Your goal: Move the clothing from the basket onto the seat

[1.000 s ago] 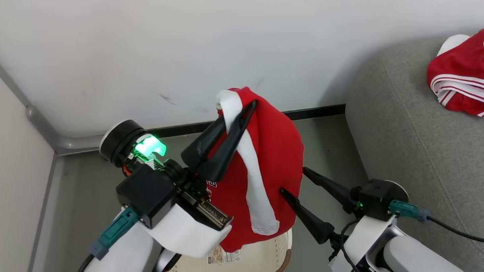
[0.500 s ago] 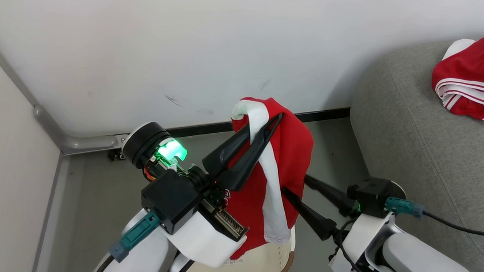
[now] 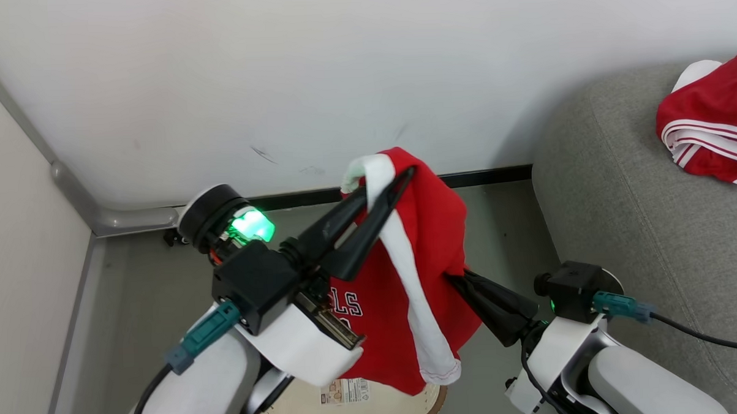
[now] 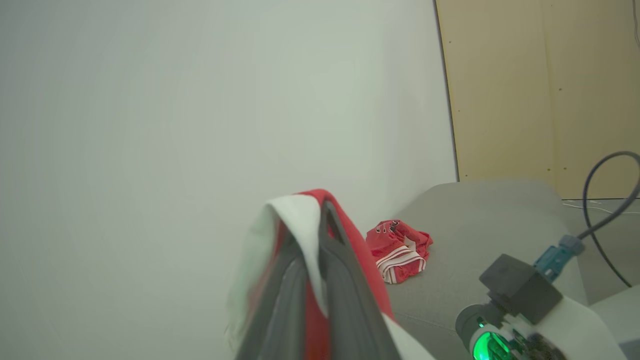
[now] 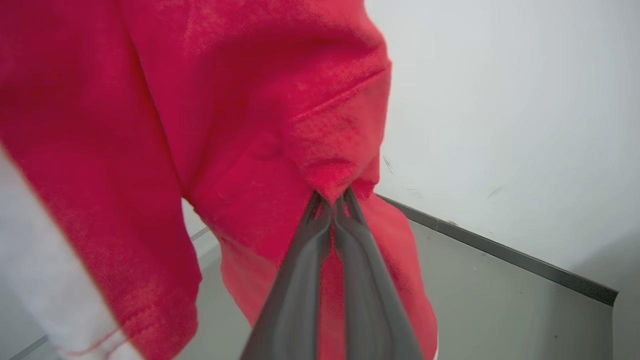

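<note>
A red garment (image 3: 424,229) with a white stripe and white lettering hangs in the air above the basket (image 3: 433,406), whose cream wall and brown rim show at the bottom edge. My left gripper (image 3: 398,178) is shut on the garment's top by the white trim (image 4: 300,220). My right gripper (image 3: 454,279) is shut on the garment's right edge, pinching a fold of red fabric (image 5: 240,100) at its tips (image 5: 332,197). The grey seat (image 3: 626,222) lies to the right, with another red striped garment (image 3: 709,134) crumpled on it, and this crumpled garment (image 4: 400,245) also shows in the left wrist view.
A white wall (image 3: 339,67) with a black baseboard (image 3: 490,173) stands just behind the hanging garment. A grey corner moulding (image 3: 130,218) runs at the left. Grey floor (image 3: 139,313) lies between the basket and the wall. A black cable (image 3: 704,339) trails from my right wrist over the seat.
My right gripper has gone from open beside the garment to shut on its right edge. The left gripper still holds the garment up. The camera shifted slightly.
</note>
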You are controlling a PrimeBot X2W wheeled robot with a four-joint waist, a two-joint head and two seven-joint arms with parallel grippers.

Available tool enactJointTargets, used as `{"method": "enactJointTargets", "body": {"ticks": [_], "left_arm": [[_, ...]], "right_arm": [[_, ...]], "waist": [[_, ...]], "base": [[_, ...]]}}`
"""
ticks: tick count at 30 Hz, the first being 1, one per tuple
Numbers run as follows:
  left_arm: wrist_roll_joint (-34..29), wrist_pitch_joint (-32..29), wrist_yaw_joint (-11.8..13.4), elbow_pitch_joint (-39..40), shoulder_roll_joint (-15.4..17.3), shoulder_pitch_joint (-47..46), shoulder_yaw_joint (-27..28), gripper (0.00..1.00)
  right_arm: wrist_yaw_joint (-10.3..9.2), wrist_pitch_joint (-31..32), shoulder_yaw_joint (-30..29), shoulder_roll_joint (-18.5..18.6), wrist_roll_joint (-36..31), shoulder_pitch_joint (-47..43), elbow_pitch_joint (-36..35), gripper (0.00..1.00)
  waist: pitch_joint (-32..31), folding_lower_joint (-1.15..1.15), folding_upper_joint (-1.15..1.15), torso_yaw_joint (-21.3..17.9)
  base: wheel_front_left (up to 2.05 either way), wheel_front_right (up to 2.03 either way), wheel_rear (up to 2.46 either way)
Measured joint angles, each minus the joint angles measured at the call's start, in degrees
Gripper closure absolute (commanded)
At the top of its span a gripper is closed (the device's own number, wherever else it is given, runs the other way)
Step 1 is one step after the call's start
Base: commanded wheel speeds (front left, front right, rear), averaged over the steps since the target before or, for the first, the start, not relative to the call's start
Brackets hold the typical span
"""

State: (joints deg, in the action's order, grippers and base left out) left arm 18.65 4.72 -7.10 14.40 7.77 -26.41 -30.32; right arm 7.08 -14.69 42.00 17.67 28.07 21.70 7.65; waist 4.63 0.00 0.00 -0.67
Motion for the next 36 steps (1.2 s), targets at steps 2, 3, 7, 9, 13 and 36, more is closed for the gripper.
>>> {"method": "enactJointTargets", "body": {"ticks": [2,3,7,9,13,36], "left_arm": [[-0.1,-0.1,0.2,-1.0,0.5,0.2,0.8,0.00],[0.0,-0.2,0.5,-1.4,0.8,0.3,1.1,0.00],[-0.1,-1.0,1.2,-3.2,1.6,1.4,1.9,0.00],[-0.1,-1.2,1.4,-3.7,1.7,1.7,2.0,0.00],[0.0,-1.9,1.5,-4.1,1.7,2.2,2.0,0.00],[0.1,-6.2,2.5,-6.0,4.0,2.5,3.0,0.00]], "right_arm": [[0.00,0.0,-0.2,0.3,0.3,0.0,0.0,1.00],[0.00,0.0,-0.3,0.5,0.3,0.0,0.0,1.00],[0.00,0.0,-0.4,0.8,0.3,0.0,0.0,1.00],[0.00,0.0,-0.5,0.9,0.7,0.0,0.0,1.00],[0.00,0.0,-0.9,1.1,0.7,0.0,0.0,1.00],[0.00,0.0,-6.8,3.0,0.6,0.0,0.5,1.00]], "waist": [[0.1,0.00,0.00,-0.1],[0.1,0.00,0.00,-0.1],[0.4,0.00,0.00,-0.2],[0.5,0.00,0.00,-0.2],[0.8,0.00,0.00,-0.2],[1.4,0.00,0.00,-0.4]], "base": [[0.00,0.00,0.00],[0.00,0.00,0.00],[0.00,0.00,0.00],[0.00,0.00,0.00],[0.00,0.00,0.00],[0.00,0.00,0.00]]}}
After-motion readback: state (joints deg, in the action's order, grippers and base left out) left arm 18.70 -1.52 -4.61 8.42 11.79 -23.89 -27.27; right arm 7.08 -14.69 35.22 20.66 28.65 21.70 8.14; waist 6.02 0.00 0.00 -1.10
